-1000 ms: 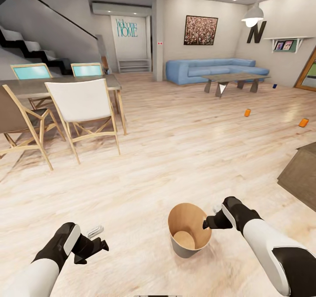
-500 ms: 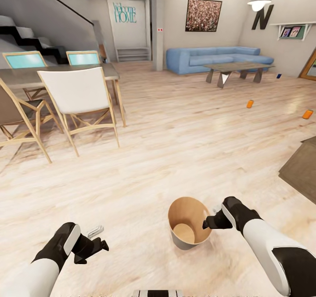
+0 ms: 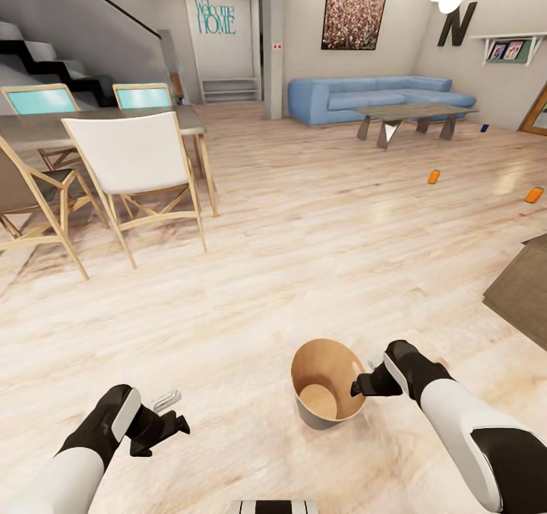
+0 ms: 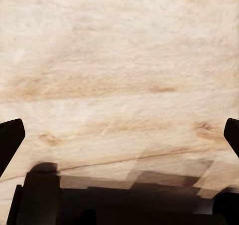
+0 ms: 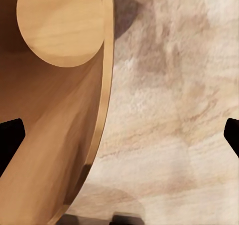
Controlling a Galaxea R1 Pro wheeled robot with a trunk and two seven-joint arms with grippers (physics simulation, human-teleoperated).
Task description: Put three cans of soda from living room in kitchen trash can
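Looking across the pale wood floor (image 3: pixel 304 233), we see the blue sofa (image 3: pixel 380 97) and coffee table (image 3: pixel 414 117) far off, the dining table (image 3: pixel 99 128) and chairs nearer at left. The tash can (image 3: pixel 327 385) sits just ahead, its wall cut off in the right wrist view. Three soda cans lie well apart on the floor — two orange (image 3: pixel 433 177) (image 3: pixel 534 195), one dark blue (image 3: pixel 484 128), too small to read. Our right gripper (image 3: pixel 363 385) straddles the tash can's rim (image 5: pixel 102 110), fingers spread wide, not clamped. Our left gripper (image 3: pixel 173 415) hangs over bare floor, fingers wide, holding nothing.
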